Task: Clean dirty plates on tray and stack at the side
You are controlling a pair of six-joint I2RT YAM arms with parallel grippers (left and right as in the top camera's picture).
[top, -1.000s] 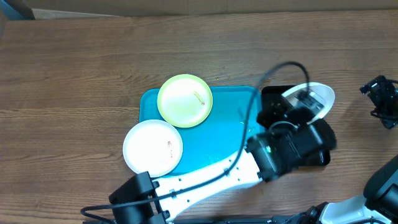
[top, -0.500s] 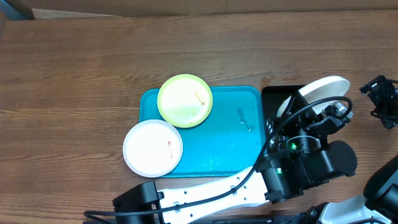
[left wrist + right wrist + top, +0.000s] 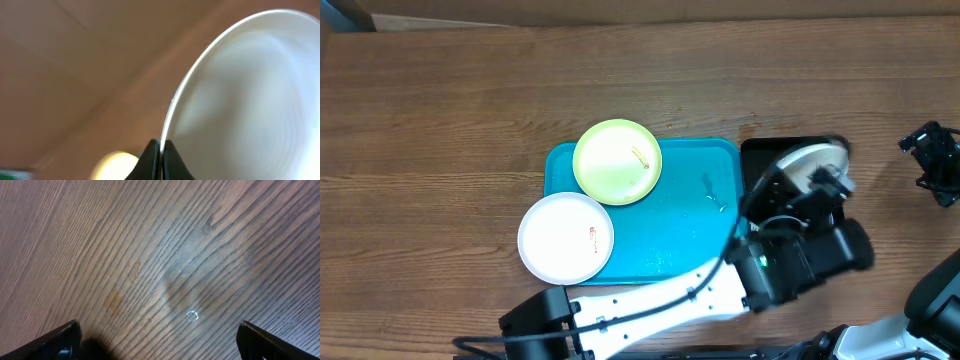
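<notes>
My left gripper [image 3: 827, 182] is shut on the rim of a white plate [image 3: 807, 160] and holds it tilted above the black tray. In the left wrist view the two fingertips [image 3: 151, 152] pinch the thin edge of that plate [image 3: 250, 95], which fills the right half of the view. The turquoise tray [image 3: 675, 235] lies at the table's middle. A lime-green plate [image 3: 617, 161] with a small smear rests on its back left corner. A second white plate [image 3: 566, 237] with a red smear overhangs its front left corner. My right gripper [image 3: 931, 160] stands open at the far right, over bare wood [image 3: 165, 270].
A narrow black tray [image 3: 766, 153] lies against the turquoise tray's right side, partly covered by my left arm [image 3: 660, 300]. That arm crosses the table's front edge. A few water drops [image 3: 715, 200] sit on the turquoise tray.
My left arm swung the held white plate right and back over the black tray, then returned it a little to the left. The other two plates and the right arm stayed put.
</notes>
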